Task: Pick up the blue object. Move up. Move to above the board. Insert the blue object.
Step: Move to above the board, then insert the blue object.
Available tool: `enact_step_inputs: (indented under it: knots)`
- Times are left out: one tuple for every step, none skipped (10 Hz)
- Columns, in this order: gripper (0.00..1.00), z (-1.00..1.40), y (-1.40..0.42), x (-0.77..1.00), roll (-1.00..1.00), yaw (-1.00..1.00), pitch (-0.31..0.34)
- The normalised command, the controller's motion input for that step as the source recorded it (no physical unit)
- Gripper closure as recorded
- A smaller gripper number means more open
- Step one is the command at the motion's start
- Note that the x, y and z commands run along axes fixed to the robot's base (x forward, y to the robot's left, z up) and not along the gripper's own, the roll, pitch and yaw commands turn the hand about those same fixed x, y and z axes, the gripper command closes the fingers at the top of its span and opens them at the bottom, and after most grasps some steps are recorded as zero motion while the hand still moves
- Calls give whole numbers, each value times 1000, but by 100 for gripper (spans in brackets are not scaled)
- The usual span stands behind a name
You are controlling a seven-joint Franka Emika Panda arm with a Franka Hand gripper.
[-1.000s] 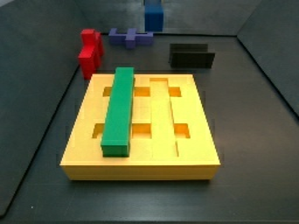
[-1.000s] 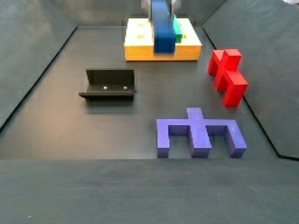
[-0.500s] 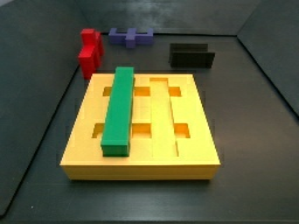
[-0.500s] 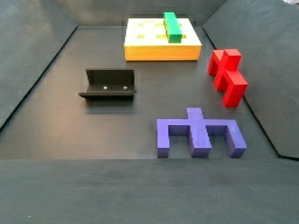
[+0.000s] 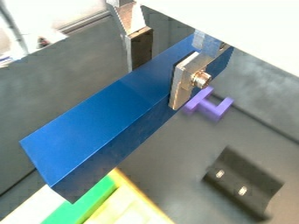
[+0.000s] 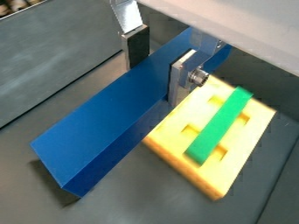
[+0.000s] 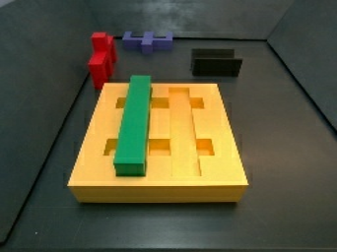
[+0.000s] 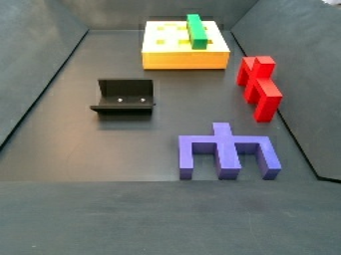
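The blue object (image 5: 105,131) is a long blue bar that shows only in both wrist views (image 6: 111,131). My gripper (image 5: 163,66) is shut on it, one silver finger (image 5: 187,80) on its near face and the dark-padded finger (image 5: 138,45) on its far side. It hangs high over the yellow-orange board (image 6: 228,175), whose corner shows under the bar's end in a wrist view (image 5: 117,208). The gripper (image 6: 162,63) and the bar are out of view in both side views. The board (image 7: 184,128) lies flat with a green bar (image 7: 134,123) in one groove; both also show in a side view (image 8: 167,60).
A purple-blue cross-shaped block (image 8: 226,151) lies on the dark floor. A red block (image 8: 260,85) stands beside the board. The fixture (image 8: 124,97) stands on the floor and shows in a wrist view (image 5: 246,179). Dark walls enclose the floor.
One second ago the gripper and the blue bar showed at the top of both side views. They have risen out of both side views since.
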Motion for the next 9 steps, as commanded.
enact_step_inputs:
  knots:
    - [100, 263, -1400, -92, 8, -10, 109]
    - [100, 274, -1400, -69, 6, 2, 100]
    - [100, 196, -988, -20, -6, 1, 111]
    - [100, 102, -483, 37, 20, 5, 120]
    - [100, 62, -263, 57, 10, 5, 123]
    - [100, -49, 0, 0, -49, 0, -51]
    - [100, -3, 0, 0, -31, 0, -13]
    - [100, 0, 0, 31, 0, 0, 0]
    - [100, -383, -20, 0, 57, 0, -81]
